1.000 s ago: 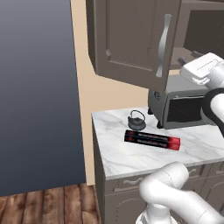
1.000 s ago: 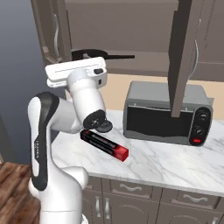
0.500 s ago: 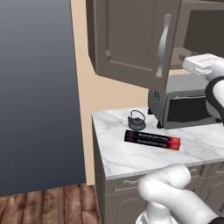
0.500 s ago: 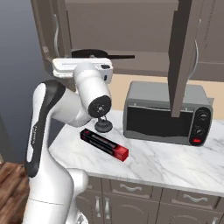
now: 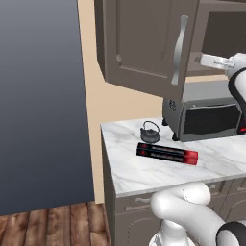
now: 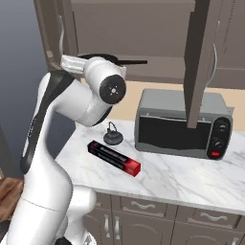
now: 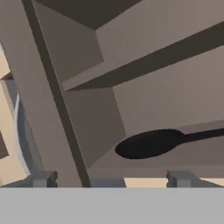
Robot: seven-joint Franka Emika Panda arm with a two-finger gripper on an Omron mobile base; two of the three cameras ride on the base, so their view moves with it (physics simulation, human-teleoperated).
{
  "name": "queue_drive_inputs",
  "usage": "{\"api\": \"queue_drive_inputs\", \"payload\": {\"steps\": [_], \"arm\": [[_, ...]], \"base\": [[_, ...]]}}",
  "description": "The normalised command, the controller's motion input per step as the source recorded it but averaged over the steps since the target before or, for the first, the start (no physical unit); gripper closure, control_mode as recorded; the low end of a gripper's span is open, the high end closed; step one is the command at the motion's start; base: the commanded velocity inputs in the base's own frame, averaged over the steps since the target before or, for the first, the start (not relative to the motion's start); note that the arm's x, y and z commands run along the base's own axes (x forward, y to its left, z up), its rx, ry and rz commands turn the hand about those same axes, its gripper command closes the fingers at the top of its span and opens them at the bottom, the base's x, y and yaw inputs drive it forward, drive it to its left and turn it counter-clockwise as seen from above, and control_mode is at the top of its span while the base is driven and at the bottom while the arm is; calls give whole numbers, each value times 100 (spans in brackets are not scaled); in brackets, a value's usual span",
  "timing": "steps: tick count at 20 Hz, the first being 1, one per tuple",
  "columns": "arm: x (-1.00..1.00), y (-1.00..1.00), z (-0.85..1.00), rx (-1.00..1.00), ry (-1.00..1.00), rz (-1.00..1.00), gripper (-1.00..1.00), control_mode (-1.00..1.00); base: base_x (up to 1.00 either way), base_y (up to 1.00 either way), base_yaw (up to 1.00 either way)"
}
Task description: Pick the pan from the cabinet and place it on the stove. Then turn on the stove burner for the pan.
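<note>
The pan (image 7: 148, 144) is a flat black oval lying on the bottom shelf of the open cabinet (image 7: 144, 92), its handle (image 7: 204, 134) pointing right in the hand view. My gripper (image 7: 111, 178) is open and faces the pan from outside the cabinet, with nothing between its fingertips (image 7: 43, 177). In the right base view the pan's rim and handle (image 6: 134, 61) show on the shelf just behind my raised wrist (image 6: 112, 87). The stove is out of view.
The cabinet door (image 5: 144, 43) swings out with its silver handle (image 5: 178, 48); seen edge-on, the door (image 6: 201, 62) hangs over a grey toaster oven (image 6: 182, 124). A small black teapot (image 6: 113, 136) and a red-and-black box (image 6: 114, 158) lie on the marble counter (image 6: 191, 182).
My arm has lifted: the wrist was already near the level of the cabinet shelf and rose a little and turned. The gripper stayed open. Nothing on the counter moved.
</note>
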Motion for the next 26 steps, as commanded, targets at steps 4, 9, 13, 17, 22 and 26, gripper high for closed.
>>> {"api": "queue_drive_inputs", "payload": {"steps": [4, 9, 13, 17, 22, 26], "arm": [[10, -14, -28, 5, 19, 10, -100, -100], [16, -8, -37, 10, 13, 8, -100, -100], [32, -1, -8, 12, 17, 4, -100, -100], [36, 0, 0, 9, 21, 1, -100, -100], [32, 0, 0, 5, 22, 1, -100, -100], [25, 0, -1, 4, 21, 1, -100, -100]], "base": [[0, 0, 0], [0, 0, 0], [0, 0, 0], [0, 0, 0], [0, 0, 0], [0, 0, 0]]}}
